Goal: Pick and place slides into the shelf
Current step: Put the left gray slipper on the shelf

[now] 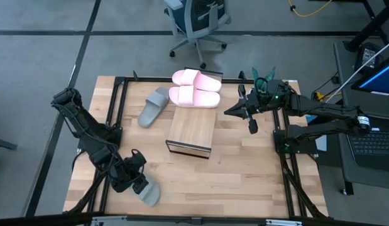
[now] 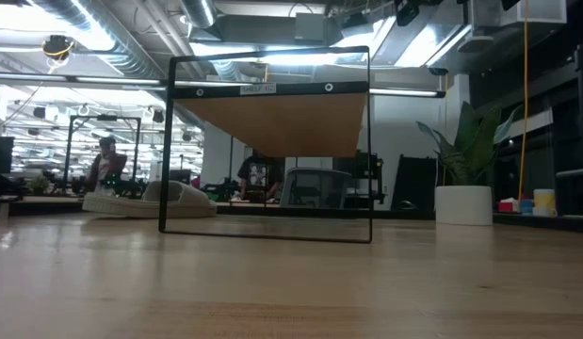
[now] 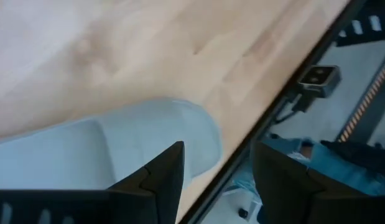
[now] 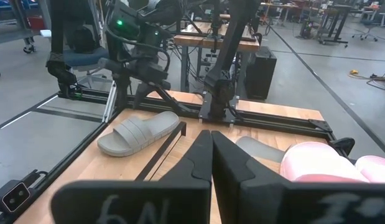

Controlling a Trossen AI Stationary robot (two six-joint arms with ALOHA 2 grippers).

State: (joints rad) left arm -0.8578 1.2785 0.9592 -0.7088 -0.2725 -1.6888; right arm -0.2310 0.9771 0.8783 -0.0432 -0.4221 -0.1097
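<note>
A grey slide [image 1: 148,192] [image 3: 117,155] lies flat on the table near its near left corner. My left gripper [image 1: 138,182] [image 3: 217,155] stands open over one end of it. A second grey slide [image 1: 153,107] [image 2: 145,200] lies on the table left of the shelf [image 1: 191,129] [image 2: 272,141]. Two pink slides [image 1: 195,88] [image 4: 316,163] sit side by side on the shelf's far end. My right gripper [image 1: 235,111] [image 4: 211,146] hangs shut above the table, right of the shelf, holding nothing. My left gripper stands open, pointing steeply down at the end of the grey slide [image 3: 192,134]. One finger [image 3: 161,180] stands over that end and the other over the table too. Whether a finger touches the slide I cannot tell.
A dark metal frame [image 1: 115,107] runs along the table's sides. The near half of the shelf top is bare wood, as is the table between the shelf and the near edge. An office chair [image 1: 197,22] stands on the floor beyond the far edge.
</note>
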